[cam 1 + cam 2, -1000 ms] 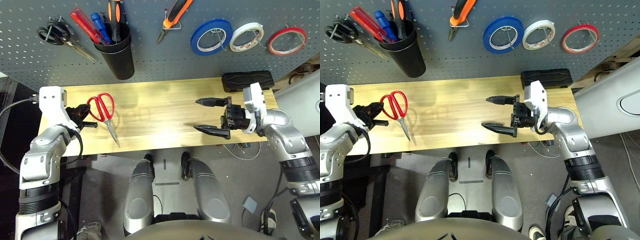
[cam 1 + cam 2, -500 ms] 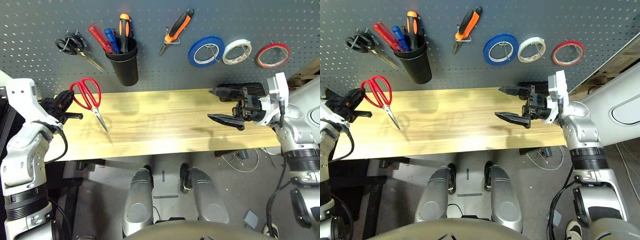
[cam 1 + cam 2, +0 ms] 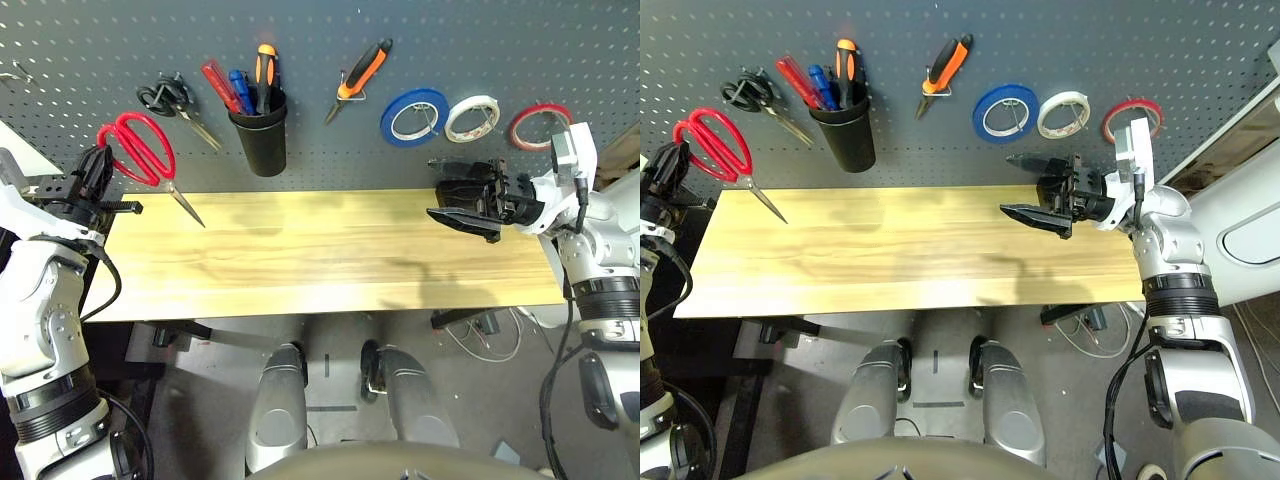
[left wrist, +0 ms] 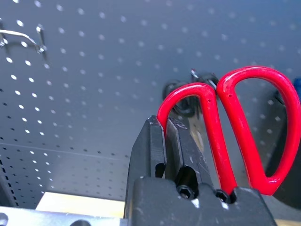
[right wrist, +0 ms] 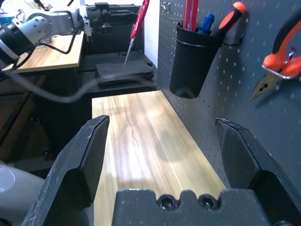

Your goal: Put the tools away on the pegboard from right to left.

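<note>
Here 3 tape rolls (image 3: 470,115) hang; left jaws clamp 1 red-handled scissors (image 3: 138,152), right jaws wide.

Pegboard (image 3: 320,90) stands behind tabletop (image 3: 320,250) | on pegboard, left to right: scissors (image 3: 175,100), cup (image 3: 262,140) with screwdrivers (image 3: 240,85) in it, pliers (image 3: 358,75), three tape rolls (image 3: 470,115) | left hand (image 3: 95,180) lifts second scissors (image 3: 140,160) above tabletop's left end | right hand (image 3: 462,198) over right end

2 head eyes look down on the pegboard (image 3: 320,60); left wrist camera faces it close.
</note>
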Tool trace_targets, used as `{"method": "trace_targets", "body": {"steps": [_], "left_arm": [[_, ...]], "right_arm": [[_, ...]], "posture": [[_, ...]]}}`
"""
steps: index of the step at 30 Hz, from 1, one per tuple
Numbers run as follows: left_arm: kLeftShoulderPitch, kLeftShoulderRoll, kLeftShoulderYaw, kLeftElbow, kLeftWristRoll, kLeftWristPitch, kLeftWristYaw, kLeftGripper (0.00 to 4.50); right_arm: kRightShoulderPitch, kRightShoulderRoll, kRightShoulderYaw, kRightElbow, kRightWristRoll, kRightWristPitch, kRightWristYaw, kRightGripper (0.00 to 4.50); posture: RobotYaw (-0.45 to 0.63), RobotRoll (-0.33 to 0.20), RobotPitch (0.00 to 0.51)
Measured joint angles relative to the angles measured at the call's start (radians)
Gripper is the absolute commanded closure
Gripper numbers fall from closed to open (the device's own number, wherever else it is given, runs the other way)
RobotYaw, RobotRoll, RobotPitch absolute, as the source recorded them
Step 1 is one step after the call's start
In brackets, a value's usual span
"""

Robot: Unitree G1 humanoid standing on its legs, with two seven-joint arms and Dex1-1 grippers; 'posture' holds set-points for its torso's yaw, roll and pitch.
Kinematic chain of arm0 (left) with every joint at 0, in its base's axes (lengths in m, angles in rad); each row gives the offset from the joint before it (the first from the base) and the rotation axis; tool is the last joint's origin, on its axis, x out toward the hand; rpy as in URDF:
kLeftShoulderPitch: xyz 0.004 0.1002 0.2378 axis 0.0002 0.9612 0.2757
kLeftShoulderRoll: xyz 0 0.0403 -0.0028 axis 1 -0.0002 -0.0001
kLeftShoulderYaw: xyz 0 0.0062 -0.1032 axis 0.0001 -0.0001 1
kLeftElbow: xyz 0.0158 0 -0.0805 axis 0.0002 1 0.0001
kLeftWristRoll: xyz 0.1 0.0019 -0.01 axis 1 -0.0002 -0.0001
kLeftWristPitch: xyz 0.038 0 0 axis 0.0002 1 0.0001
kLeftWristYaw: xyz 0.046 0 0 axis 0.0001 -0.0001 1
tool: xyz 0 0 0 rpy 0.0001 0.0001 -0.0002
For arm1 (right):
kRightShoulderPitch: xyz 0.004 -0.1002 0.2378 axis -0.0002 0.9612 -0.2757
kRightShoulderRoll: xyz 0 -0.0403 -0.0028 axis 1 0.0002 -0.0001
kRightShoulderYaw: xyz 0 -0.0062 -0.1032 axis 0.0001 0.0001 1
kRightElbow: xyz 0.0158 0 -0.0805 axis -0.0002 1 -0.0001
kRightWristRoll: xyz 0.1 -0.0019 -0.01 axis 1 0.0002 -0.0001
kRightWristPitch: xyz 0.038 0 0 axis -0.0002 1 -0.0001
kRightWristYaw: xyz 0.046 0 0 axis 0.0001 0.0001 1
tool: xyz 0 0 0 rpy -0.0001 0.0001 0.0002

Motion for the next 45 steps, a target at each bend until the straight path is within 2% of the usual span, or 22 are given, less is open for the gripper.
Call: {"method": "trace_targets", "body": {"steps": [9, 21, 25, 29, 33, 37, 39, 45], "left_arm": [[-0.120, 0.000, -0.090, 0.185, 0.084, -0.066, 0.051, 4.47], [-0.252, -0.014, -0.143, 0.413, 0.140, -0.175, 0.081, 4.47], [-0.280, -0.026, -0.173, 0.458, 0.146, -0.179, 0.079, 3.15], [-0.277, -0.027, -0.191, 0.459, 0.156, -0.182, 0.077, 1.57], [-0.212, -0.021, -0.197, 0.460, 0.168, -0.183, 0.064, 0.08], [-0.091, -0.038, -0.221, 0.460, 0.182, -0.210, 0.044, 0.03], [-0.026, -0.064, -0.223, 0.465, 0.198, -0.276, 0.042, 0.03], [0.072, -0.143, -0.220, 0.514, 0.201, -0.432, 0.045, 0.03]], "right_arm": [[0.029, 0.004, -0.002, -0.069, 0.006, 0.009, -0.030, 0.00], [0.060, 0.024, -0.001, -0.154, 0.018, 0.041, -0.074, 0.00], [0.068, 0.025, -0.001, -0.171, 0.021, 0.053, -0.083, 0.00], [0.081, 0.024, -0.001, -0.183, 0.021, 0.064, -0.098, 0.00], [0.104, 0.033, -0.001, -0.184, 0.021, 0.066, -0.116, 0.00], [0.136, 0.071, -0.001, -0.181, -0.006, 0.035, -0.177, 0.00], [0.155, 0.099, 0.000, -0.165, -0.055, -0.016, -0.237, 0.00], [0.177, 0.210, 0.006, -0.076, -0.177, -0.120, -0.441, 0.00]], "posture": [[0.05, 0.000, 0.092], [0.02, 0.000, 0.095], [0.02, 0.000, 0.096], [0.02, 0.000, 0.098], [0.03, 0.000, 0.100], [0.03, 0.000, 0.101], [0.03, 0.000, 0.101], [0.01, 0.000, 0.098]]}}
